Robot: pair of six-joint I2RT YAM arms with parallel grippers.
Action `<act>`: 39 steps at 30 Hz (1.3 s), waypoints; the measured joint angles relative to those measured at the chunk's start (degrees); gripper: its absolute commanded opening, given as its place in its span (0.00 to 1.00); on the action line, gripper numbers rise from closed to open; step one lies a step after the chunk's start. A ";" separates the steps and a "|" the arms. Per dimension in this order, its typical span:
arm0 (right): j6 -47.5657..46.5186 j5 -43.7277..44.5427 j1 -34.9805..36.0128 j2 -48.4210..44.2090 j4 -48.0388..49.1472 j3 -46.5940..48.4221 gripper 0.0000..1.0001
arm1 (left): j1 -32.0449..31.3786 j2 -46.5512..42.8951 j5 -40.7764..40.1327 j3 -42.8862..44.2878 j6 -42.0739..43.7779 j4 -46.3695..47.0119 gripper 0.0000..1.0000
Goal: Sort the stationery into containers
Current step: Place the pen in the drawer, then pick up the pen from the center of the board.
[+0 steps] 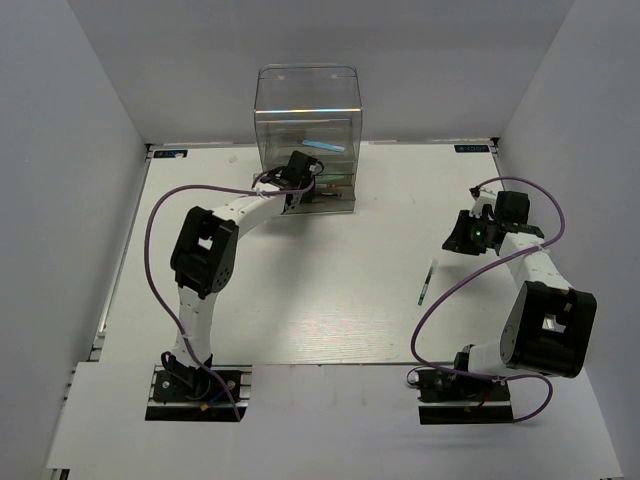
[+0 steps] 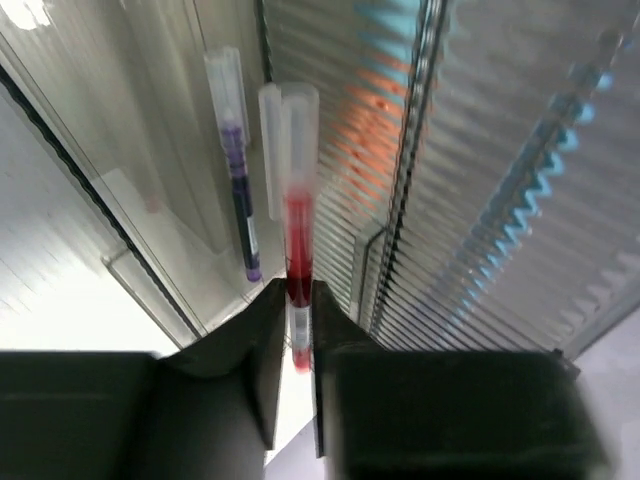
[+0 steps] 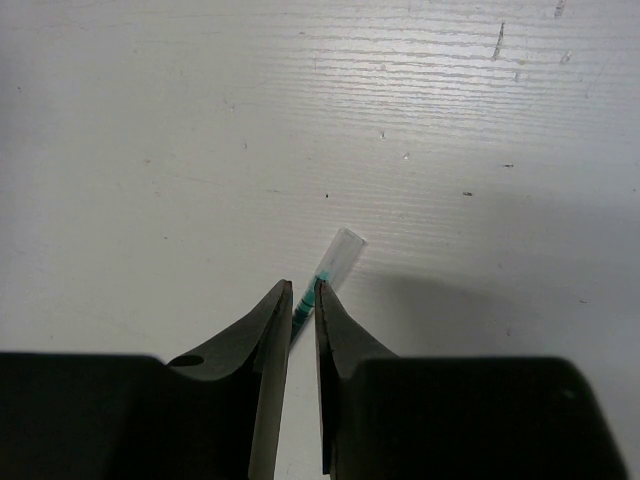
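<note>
The clear drawer unit stands at the back centre. My left gripper is at its lower front, shut on a red pen that points into a drawer. A dark blue pen lies in that drawer beside it. Orange and light blue shapes show through the ribbed drawer fronts. A light blue pen shows higher in the unit. A teal pen lies on the table, also in the right wrist view. My right gripper hovers apart from it, jaws nearly together, empty.
White walls enclose the table on the left, back and right. Purple cables loop from both arms over the table. The left arm stretches diagonally from its base to the drawer unit.
</note>
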 measured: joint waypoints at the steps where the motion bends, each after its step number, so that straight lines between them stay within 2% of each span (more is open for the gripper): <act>1: 0.00 0.00 0.00 0.00 0.00 0.00 0.22 | 0.04 0.00 0.02 0.00 -0.15 -0.22 0.33; 2: 0.00 0.00 0.00 0.00 -0.02 0.00 0.23 | 0.11 0.00 0.04 0.00 -0.22 -0.37 0.39; 5: -0.04 -0.07 0.00 0.00 -0.04 0.00 0.29 | 0.31 0.00 0.22 0.00 -0.31 -0.63 0.48; 9: -1.16 -1.81 0.00 0.00 -0.20 0.00 0.38 | 0.31 0.00 0.63 -0.74 -0.48 -0.61 0.52; 15: -3.52 -5.22 1.57 0.13 -1.73 0.02 0.41 | 0.28 -1.25 2.32 -5.38 0.59 2.69 0.56; 25: -6.10 0.46 8.02 6.10 -7.87 0.09 0.42 | -0.87 -12.15 8.44 -14.62 14.93 10.58 0.62; 39: -7.17 8.72 10.16 3.98 -11.54 0.09 0.44 | -1.22 -25.20 11.30 -23.54 31.85 14.19 0.64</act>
